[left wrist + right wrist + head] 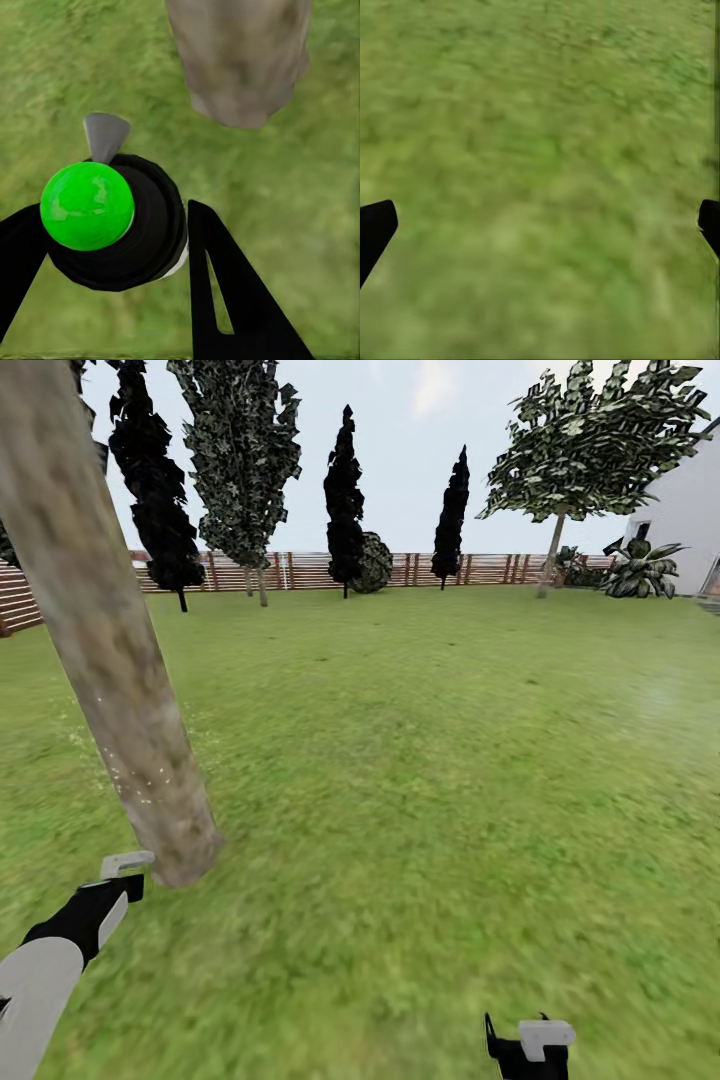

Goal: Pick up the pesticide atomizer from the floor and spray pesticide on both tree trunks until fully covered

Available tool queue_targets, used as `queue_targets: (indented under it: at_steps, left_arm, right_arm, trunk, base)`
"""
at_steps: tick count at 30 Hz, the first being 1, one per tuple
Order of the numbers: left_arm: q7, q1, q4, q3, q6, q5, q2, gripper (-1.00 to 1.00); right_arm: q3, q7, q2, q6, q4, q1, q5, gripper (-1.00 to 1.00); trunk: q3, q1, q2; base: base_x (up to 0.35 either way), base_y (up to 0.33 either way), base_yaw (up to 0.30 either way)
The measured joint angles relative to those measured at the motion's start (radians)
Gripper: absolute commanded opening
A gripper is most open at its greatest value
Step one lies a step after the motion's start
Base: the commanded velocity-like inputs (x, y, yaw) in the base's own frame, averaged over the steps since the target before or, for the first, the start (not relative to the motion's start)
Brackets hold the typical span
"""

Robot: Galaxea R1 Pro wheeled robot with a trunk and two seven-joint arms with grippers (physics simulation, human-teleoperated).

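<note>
Ground: blurry green lawn (430,760) running flat to a brown slatted wooden fence (300,570), with the corner of a white house (690,510) at the far right under a pale sky.
Left gripper: the left gripper (112,247) has its black fingers (225,300) clamped either side of the pesticide atomizer (112,221), and from the head camera it sits low on the left, close beside the foot of the trunk.
Atomizer: round black body, glossy bright green cap on top, small grey wedge-shaped nozzle poking out toward the trunk.
Right gripper: the right gripper (540,225) has its two black tips spread wide apart over bare grass, nothing between them.
Tree trunk: the tree trunk (100,630) is a thick, straight, branchless column of mottled grey-brown bark, leaning in the head view; faint pale specks dot its lower part. In the left wrist view its base stands just ahead of the nozzle, with a strip of grass between.
Second tree: a leafy tree (590,450) with angular dark green clumps stands far off by the house.
Fence line: narrow black-foliaged trees (345,500) and a round bush (375,565).
Open room: wide unbroken grass ahead and to the right, well clear of both arms.
</note>
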Motion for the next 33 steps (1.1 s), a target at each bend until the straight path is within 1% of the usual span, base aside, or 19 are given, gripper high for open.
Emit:
queue_targets:
  at_steps: [3, 6, 11, 17, 21, 23, 26, 33]
  left_arm:
    - [0.008, 0.0, 0.004, 0.0, 0.0, 0.002, -0.001, -1.0]
    - [0.01, 0.0, 0.005, 0.0, 0.0, 0.002, -0.008, -1.0]
    - [0.01, 0.0, 0.004, 0.0, 0.0, 0.001, -0.009, -1.0]
    - [0.011, -0.001, -0.011, 0.0, 0.001, 0.001, -0.009, -1.0]
    - [0.015, 0.0, 0.0, 0.004, 0.0, 0.004, -0.012, -1.0]
    - [0.015, 0.0, 0.001, 0.003, 0.0, 0.001, -0.021, -1.0]
    - [0.015, -0.001, 0.002, 0.002, 0.0, 0.0, -0.023, -1.0]
    - [0.015, 0.0, 0.011, 0.002, 0.0, 0.003, -0.025, -1.0]
  right_arm:
    - [0.0, 0.0, 0.0, 0.0, 0.0, 0.0, 0.001, 1.0]
    - [0.0, 0.0, 0.001, 0.0, 0.0, 0.0, 0.001, 1.0]
    - [0.0, -0.001, 0.001, 0.0, 0.0, 0.0, 0.001, 1.0]
    - [-0.001, -0.001, -0.001, -0.001, 0.0, 0.0, 0.0, 1.0]
    - [-0.001, -0.001, -0.001, 0.0, 0.0, 0.0, 0.001, 1.0]
    - [-0.001, 0.0, -0.001, 0.0, 0.0, 0.0, 0.0, 1.0]
    - [0.0, 0.0, 0.0, 0.0, 0.0, 0.0, 0.0, 1.0]
    - [0.001, 0.0, 0.002, 0.0, 0.0, 0.0, 0.001, 1.0]
  trunk:
    - [0.0, 0.0, 0.0]
    - [0.0, 0.0, 0.0]
    - [0.0, 0.0, 0.0]
    - [0.0, 0.0, 0.0]
    - [0.0, 0.0, 0.0]
    - [0.0, 0.0, 0.0]
    - [0.0, 0.0, 0.0]
    - [0.0, 0.0, 0.0]
  base:
    - [0.001, -0.269, 0.17]
    - [0.0, -0.27, 0.269]
    - [0.026, -0.271, 0.243]
    - [0.167, -0.246, 0.017]
    - [0.189, -0.234, 0.0]
    - [0.19, -0.234, 0.0]
    - [0.19, -0.234, 0.027]
    - [0.195, -0.23, 0.242]
